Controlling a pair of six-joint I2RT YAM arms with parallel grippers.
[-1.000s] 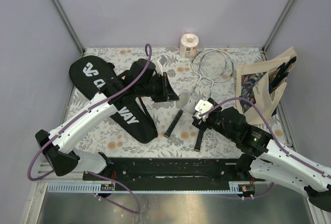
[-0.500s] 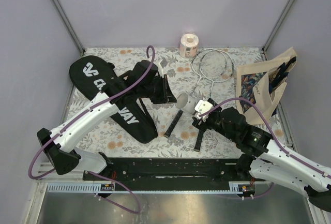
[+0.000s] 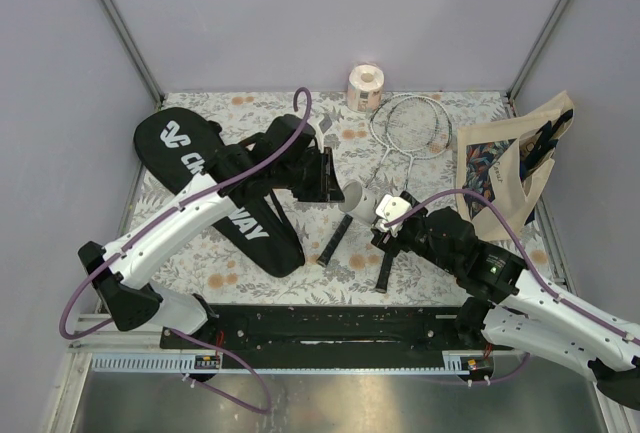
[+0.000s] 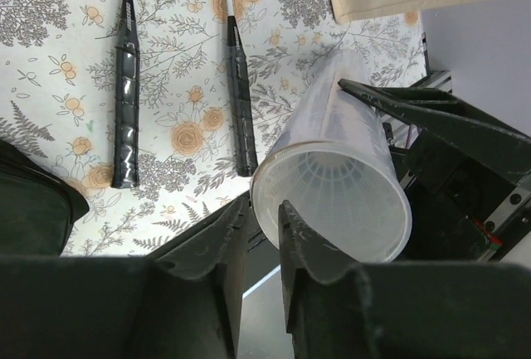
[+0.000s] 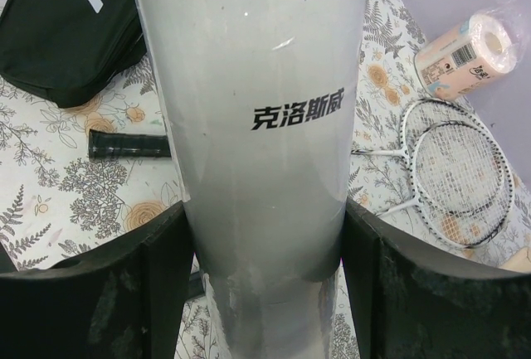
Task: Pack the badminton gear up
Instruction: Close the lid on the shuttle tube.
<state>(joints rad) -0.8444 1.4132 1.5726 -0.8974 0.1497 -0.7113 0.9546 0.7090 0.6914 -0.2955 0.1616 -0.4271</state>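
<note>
The white tube hangs above the table centre, held by my right gripper only. My right gripper is shut on its far end; the tube fills the right wrist view between the fingers. My left gripper is at its open end, jaws narrowly apart either side of the rim. Two rackets lie on the cloth, heads at the back, black handles near the front, also seen in the left wrist view. The black CROSSWAY bag lies at the left.
A beige printed tote bag stands at the right wall. A pinkish paper roll sits at the back edge. Purple walls close in three sides. The black rail runs along the near edge.
My left gripper has sunk slightly and opened a little by the tube's open end. My right gripper holds the tube as before, nearly still.
</note>
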